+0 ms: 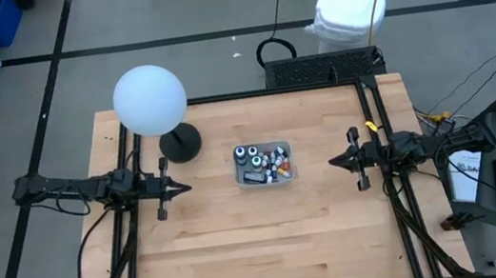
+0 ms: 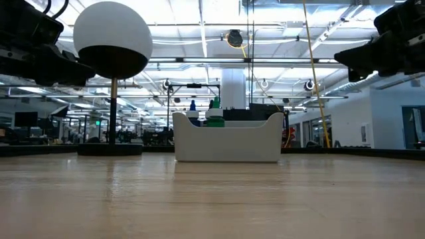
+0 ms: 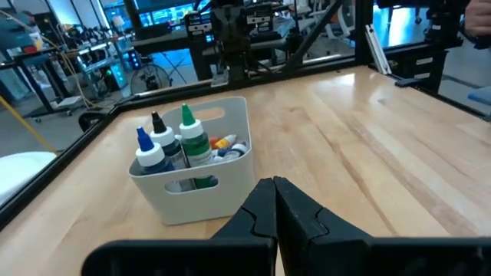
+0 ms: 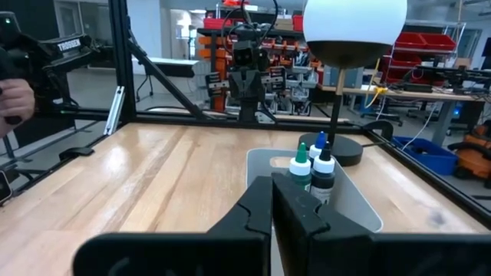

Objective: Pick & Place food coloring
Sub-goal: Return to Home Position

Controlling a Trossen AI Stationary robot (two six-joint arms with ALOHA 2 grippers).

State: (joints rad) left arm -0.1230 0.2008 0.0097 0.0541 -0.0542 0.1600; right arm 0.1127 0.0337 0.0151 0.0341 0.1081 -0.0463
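The food coloring (image 1: 263, 161) stands in a small white bin (image 1: 289, 174) at the middle of the table: three taller bottles with blue, black and green tips (image 3: 173, 142) and several tiny white-capped ones (image 3: 226, 146) beside them. The bin rests flat on the wood (image 2: 226, 143). My left gripper (image 1: 182, 188) hovers shut to the left of the bin, pointing at it, fingertips together (image 3: 275, 184). My right gripper (image 1: 332, 160) hovers shut to the right of the bin, also pointing at it (image 4: 271, 182). Both are well clear of the bin and above the table.
A lamp with a white globe (image 1: 150, 99) stands on a dark round base (image 1: 180, 144) at the far left of the bin. Black frame rails (image 1: 373, 103) run along the table's sides. Bare wood (image 1: 262, 243) lies on the near side. A person's hand (image 4: 15, 96) shows beyond the table.
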